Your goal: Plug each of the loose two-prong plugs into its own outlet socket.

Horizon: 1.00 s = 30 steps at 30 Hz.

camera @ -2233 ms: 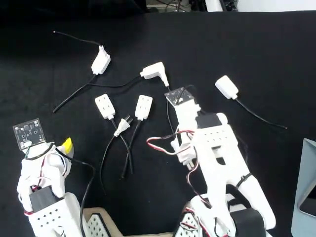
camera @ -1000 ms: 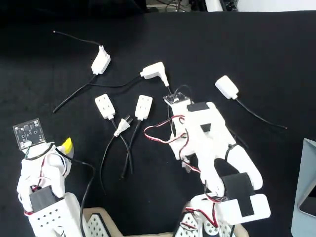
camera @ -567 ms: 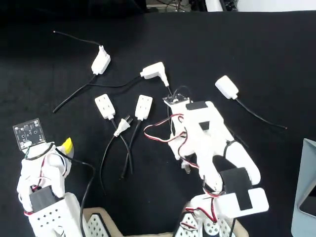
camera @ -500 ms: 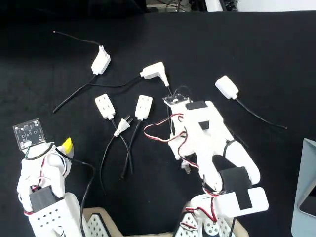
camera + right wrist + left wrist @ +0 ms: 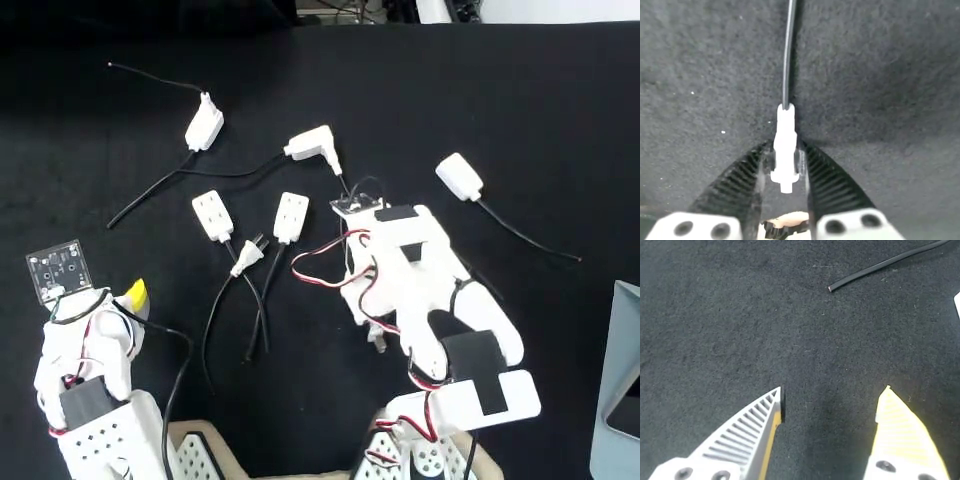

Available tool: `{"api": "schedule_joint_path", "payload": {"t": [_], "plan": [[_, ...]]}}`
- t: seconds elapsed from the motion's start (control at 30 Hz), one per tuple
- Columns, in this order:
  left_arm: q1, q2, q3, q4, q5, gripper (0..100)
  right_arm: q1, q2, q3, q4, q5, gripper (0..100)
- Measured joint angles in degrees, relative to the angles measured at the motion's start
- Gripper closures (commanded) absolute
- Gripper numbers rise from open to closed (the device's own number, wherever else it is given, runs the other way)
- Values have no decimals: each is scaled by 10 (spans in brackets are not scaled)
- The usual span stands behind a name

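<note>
My right gripper (image 5: 785, 157) is shut on a white two-prong plug (image 5: 784, 145) low over the black cloth, its black cord (image 5: 788, 50) running straight away from the fingers. In the high view the right arm (image 5: 410, 265) stands mid-table and covers that plug. Two white outlet sockets (image 5: 212, 215) (image 5: 291, 217) lie to its left, with a loose plug (image 5: 247, 257) just below them. My left gripper (image 5: 832, 395) is open above bare cloth at the near left, its yellow fingertip (image 5: 135, 293) showing from above.
Three more white plug bodies with black cords lie farther back (image 5: 204, 127) (image 5: 310, 145) (image 5: 458, 176). A cut cord end (image 5: 830, 288) lies ahead of the left gripper. A grey object (image 5: 620, 380) stands at the right edge.
The right arm has folded back and lowered its wrist toward the cloth, then come down a little further and shut its gripper. The left arm and the sockets have not moved.
</note>
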Motion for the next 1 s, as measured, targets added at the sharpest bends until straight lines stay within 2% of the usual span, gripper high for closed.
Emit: {"api": "schedule_joint_path", "payload": {"t": [0.23, 0.53, 0.73, 0.87, 1.0], "plan": [[0, 0, 0, 0, 0, 700, -1, -31, -50, 98, 2, 987], [0, 0, 0, -1, 0, 700, -1, -280, -123, 222, 2, 987], [14, 0, 0, -31, 0, 702, -1, -413, -127, 237, 2, 987], [67, 0, -4, -32, 0, 702, -45, -481, -127, 227, 2, 987], [113, 0, -43, -32, 35, 700, -127, -538, -127, 200, 2, 987]]}}
